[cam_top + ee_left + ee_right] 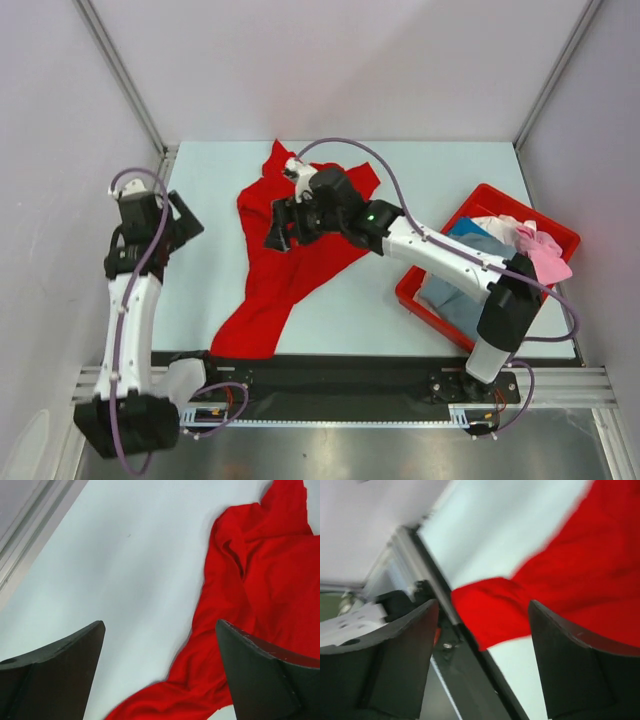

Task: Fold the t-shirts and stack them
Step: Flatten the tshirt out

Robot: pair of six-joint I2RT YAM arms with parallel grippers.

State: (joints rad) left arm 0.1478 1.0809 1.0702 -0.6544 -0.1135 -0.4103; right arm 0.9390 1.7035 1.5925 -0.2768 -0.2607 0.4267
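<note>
Pale table (200, 290), grey walls on three sides, and the red t-shirt (290, 275) sprawls crumpled down the middle, one end bunched at the far side, the other trailing to the near edge. Off to the right the red bin (497, 192) holds the rest: a grey-blue shirt (455, 295), a white one (495, 228) and a pink one (545, 255) draped over the rim.

The right arm reaches across and its right gripper (285, 225) hangs over the upper part of the red cloth. From its wrist view the fingers stand wide apart with nothing between them, red fabric below. The left gripper (185, 222) sits out to the left, also spread wide and holding nothing, over bare table just beside the shirt's edge.

This looks like the spreading stage, with no fold made yet. To do it well, each gripper should pinch a single layer at a hem or shoulder, not a wad, then the two should draw apart so the shirt lies flat. The twisted near tail could drag over the table's edge, so I'd lift it, not slide it.
</note>
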